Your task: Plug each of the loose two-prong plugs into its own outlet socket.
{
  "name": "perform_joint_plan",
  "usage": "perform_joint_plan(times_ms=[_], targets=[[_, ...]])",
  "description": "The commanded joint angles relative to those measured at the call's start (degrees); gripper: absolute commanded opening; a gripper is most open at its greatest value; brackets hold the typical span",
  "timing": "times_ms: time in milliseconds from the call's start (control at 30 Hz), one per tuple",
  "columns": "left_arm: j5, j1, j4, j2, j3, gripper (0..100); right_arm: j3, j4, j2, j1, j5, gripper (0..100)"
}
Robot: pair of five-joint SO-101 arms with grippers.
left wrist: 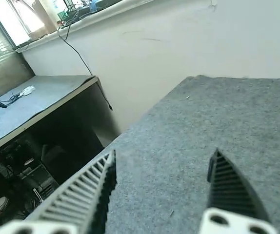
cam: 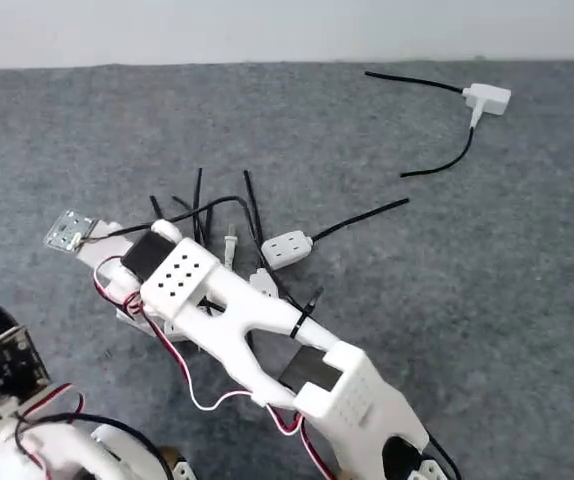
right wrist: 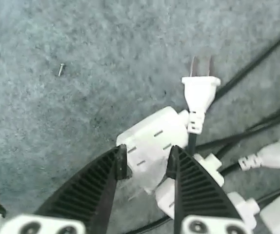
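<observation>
My right gripper [right wrist: 146, 157] is partly open over a white outlet socket [right wrist: 150, 136], one finger on each side of it. A white two-prong plug [right wrist: 200, 91] lies just beyond that socket with its prongs pointing away. More white plugs [right wrist: 271, 155] on black cords lie beside it. In the high view the right arm [cam: 227, 300] reaches over the cord pile, where a loose plug [cam: 230, 245] and another socket [cam: 287, 248] lie. My left gripper [left wrist: 164, 156] is open over bare grey carpet, holding nothing.
At the far right of the carpet lies a white socket [cam: 487, 97] with black cords. A small screw [right wrist: 61, 69] rests on the carpet. The left wrist view shows the carpet's edge [left wrist: 145, 122], a wall and a desk beyond.
</observation>
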Motion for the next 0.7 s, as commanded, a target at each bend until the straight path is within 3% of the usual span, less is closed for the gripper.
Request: perform_joint_plan(times_ms=[0, 667], targets=[[1.14, -0.44, 0.35, -0.18, -2.59, 30, -3.16, -1.98, 0.13, -0.31, 3.69, 13.3], [0.97, -0.09, 0.00, -0.35, -0.04, 30, -3.08, -13.93, 6.64, 5.49, 10.46, 13.3]])
